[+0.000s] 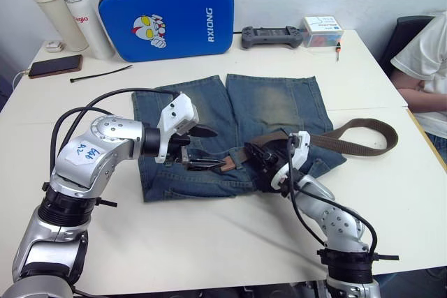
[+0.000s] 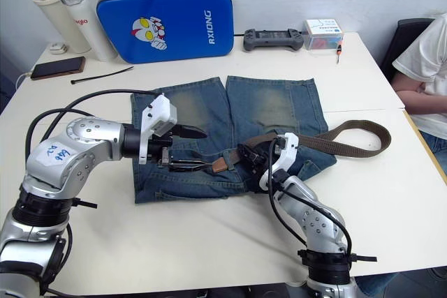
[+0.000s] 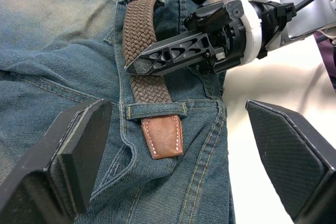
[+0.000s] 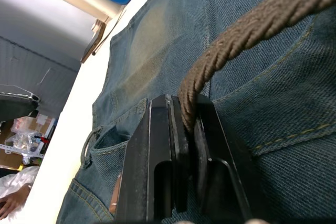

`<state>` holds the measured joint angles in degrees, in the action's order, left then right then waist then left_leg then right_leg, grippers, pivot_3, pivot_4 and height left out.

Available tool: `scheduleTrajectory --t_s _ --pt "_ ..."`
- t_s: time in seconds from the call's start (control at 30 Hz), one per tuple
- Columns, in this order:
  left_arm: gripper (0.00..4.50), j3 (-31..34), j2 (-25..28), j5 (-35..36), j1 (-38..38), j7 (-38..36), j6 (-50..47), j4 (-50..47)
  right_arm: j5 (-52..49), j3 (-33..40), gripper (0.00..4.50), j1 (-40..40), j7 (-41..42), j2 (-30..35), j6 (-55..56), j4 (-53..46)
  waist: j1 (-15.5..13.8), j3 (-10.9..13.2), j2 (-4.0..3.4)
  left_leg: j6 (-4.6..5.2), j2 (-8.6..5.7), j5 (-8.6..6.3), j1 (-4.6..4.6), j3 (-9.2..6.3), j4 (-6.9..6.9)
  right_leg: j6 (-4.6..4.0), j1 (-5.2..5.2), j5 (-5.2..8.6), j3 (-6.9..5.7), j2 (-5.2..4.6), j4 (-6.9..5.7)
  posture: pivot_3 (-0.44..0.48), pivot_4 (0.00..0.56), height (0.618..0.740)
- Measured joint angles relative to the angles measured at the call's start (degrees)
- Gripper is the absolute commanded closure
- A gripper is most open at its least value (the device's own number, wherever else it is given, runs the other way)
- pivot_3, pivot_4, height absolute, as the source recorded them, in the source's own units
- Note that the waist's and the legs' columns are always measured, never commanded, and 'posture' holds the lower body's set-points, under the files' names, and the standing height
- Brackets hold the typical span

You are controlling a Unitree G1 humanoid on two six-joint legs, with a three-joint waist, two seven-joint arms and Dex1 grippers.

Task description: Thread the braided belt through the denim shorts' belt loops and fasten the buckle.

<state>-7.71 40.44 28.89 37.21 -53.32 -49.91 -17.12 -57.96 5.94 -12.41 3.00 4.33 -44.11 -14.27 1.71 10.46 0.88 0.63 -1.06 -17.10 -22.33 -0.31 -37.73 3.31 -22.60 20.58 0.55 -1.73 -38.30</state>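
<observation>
The denim shorts [image 1: 272, 102] lie flat mid-table, waistband toward me. The braided belt [image 1: 363, 123] runs along the waistband under two belt loops [image 3: 157, 110], and its tan tip [image 3: 163, 137] pokes out just past the nearer one. The rest of the strap curls in a loop on the table to the right. My left gripper [image 1: 209, 148] hovers open over the tan tip, one finger [image 3: 79, 150] on each side. My right gripper [image 1: 255, 162] is shut on the belt [image 4: 252, 24] just right of that tip, pressed to the denim. The buckle is hidden.
At the back stand a blue case [image 1: 165, 15], two bottles [image 1: 59, 15], a controller [image 1: 272, 36] and a small box [image 1: 323, 31]. A phone [image 1: 54, 66] and a black cable tie [image 1: 101, 73] lie back left. A person [image 1: 426, 61] sits at the right edge.
</observation>
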Motion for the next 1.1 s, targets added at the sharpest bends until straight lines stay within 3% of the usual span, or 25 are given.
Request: scheduleTrajectory --t_s 0.17,0.4,0.6,0.73,0.87,1.1 --pt "0.00 -0.14 -0.29 -0.01 0.05 -0.10 0.19 0.03 -4.51 3.38 0.88 1.27 -3.81 -0.89 -1.83 -1.58 -0.10 0.00 0.00 0.00 0.00 0.00 -0.02 -0.01 0.01 0.00 0.00 0.00 0.00 -0.01 -0.01 0.000 0.150 0.740" --pt "0.00 -0.21 -0.69 -0.16 0.09 -0.57 1.00 0.43 -16.78 13.04 0.88 2.87 -14.91 -2.71 -0.05 -3.23 -0.15 0.00 0.00 0.02 -0.07 0.00 -0.03 -0.01 0.00 0.00 0.05 0.00 -0.02 -0.09 0.10 0.000 0.150 0.740" --pt "0.00 -0.91 -1.30 -0.38 0.82 -0.88 1.81 1.94 -20.52 14.63 0.88 1.78 -18.32 -2.69 2.10 -2.89 0.17 0.00 0.00 0.00 -0.06 0.03 0.00 0.01 0.13 0.00 0.00 0.00 0.00 -0.05 0.13 0.000 0.150 0.740" --pt "0.00 -1.43 -1.31 -0.59 0.83 -1.23 1.99 2.15 -21.45 14.61 2.41 0.63 -19.66 -2.68 3.25 -1.68 -0.02 0.00 0.00 0.02 -0.06 0.04 -0.02 0.00 0.14 0.00 0.00 0.00 -0.01 -0.06 0.08 0.000 0.150 0.740" --pt "0.00 -1.43 -1.31 -0.75 0.82 -1.26 2.05 2.16 -21.78 13.66 4.34 0.63 -20.88 -2.65 3.60 -1.33 -0.05 0.00 0.00 0.03 -0.06 0.03 -0.03 0.00 0.15 0.00 0.01 0.00 -0.01 -0.07 0.09 0.000 0.150 0.740" --pt "0.00 -1.42 -1.29 -0.90 0.81 -1.22 2.01 2.10 -24.29 10.13 4.43 -1.44 -24.65 -5.02 2.48 1.58 0.51 0.00 0.00 -0.04 -0.05 0.09 0.03 0.01 0.28 0.00 -0.01 0.00 0.00 -0.05 0.06 0.000 0.150 0.740"
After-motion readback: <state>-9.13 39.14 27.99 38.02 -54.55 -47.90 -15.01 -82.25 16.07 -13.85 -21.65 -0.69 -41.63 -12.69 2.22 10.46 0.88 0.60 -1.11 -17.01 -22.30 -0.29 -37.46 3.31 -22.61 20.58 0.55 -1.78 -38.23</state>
